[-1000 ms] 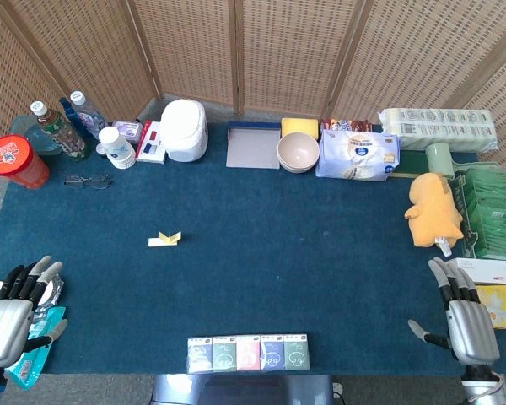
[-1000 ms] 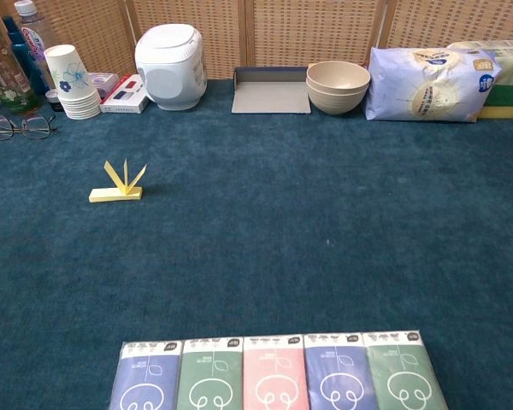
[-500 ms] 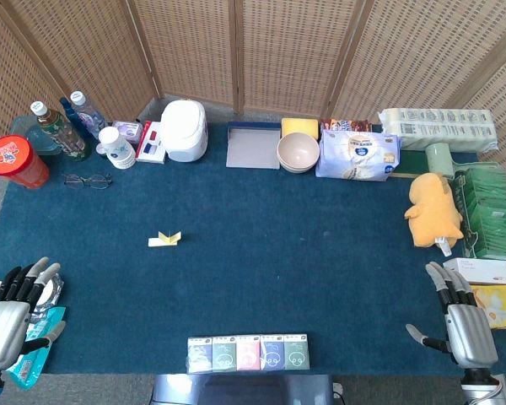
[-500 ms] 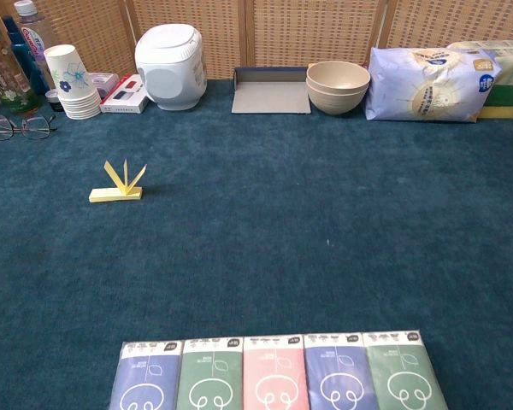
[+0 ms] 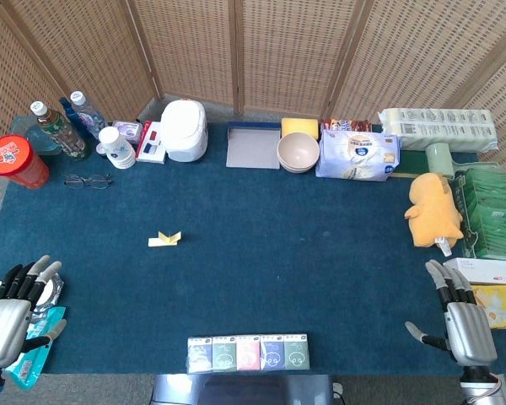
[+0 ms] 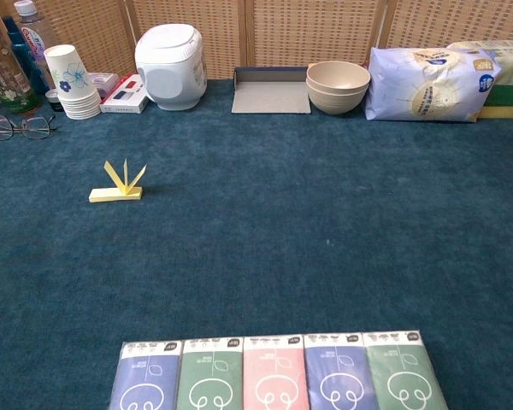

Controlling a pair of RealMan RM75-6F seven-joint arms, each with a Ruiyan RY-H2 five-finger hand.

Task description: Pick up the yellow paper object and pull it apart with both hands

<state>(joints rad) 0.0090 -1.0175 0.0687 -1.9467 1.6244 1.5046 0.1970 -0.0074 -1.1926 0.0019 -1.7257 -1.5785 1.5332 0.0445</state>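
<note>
Both your hands are hovering at the table's near corners, left hand (image 5: 8, 321) and right hand (image 5: 464, 325), fingers spread, holding nothing. The yellow paper object (image 5: 164, 240) is lying left of centre, flaps sticking upward.

No wording could be read anywhere. The five flat pastel packets (image 6: 274, 371) at the worktop's six o'clock edge bore only a white looping line emblem each; their small top print was too fine to read.
</note>
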